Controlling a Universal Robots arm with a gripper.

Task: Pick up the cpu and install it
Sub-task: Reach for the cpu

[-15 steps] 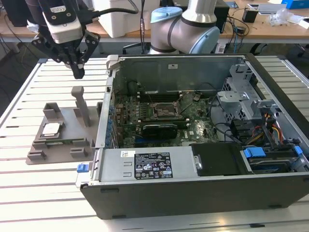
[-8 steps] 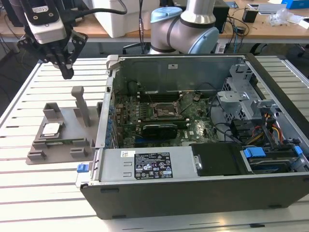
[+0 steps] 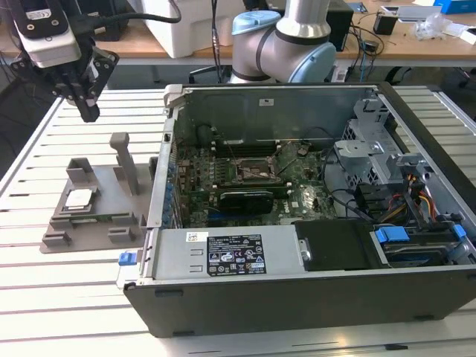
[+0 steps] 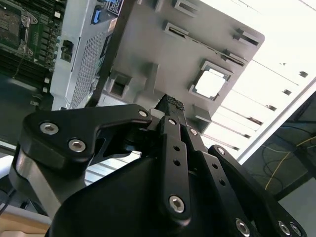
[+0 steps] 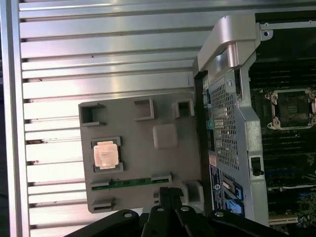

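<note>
The jaws are pressed together on nothing, hanging above the counter [image 3: 74, 297]. In the exterior view the cpu [image 3: 78, 198] lies flat in the grey holder [image 3: 126, 167], at 9 o'clock from the open computer case [image 3: 223, 297], with the jaws at the holder's 12 o'clock.

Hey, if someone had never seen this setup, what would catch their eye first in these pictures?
The big open computer case dominates the table, its green motherboard and bare socket exposed. At the exterior view's left, the cpu lies in a grey holder, with the gripper hanging above it, shut and empty.
</note>
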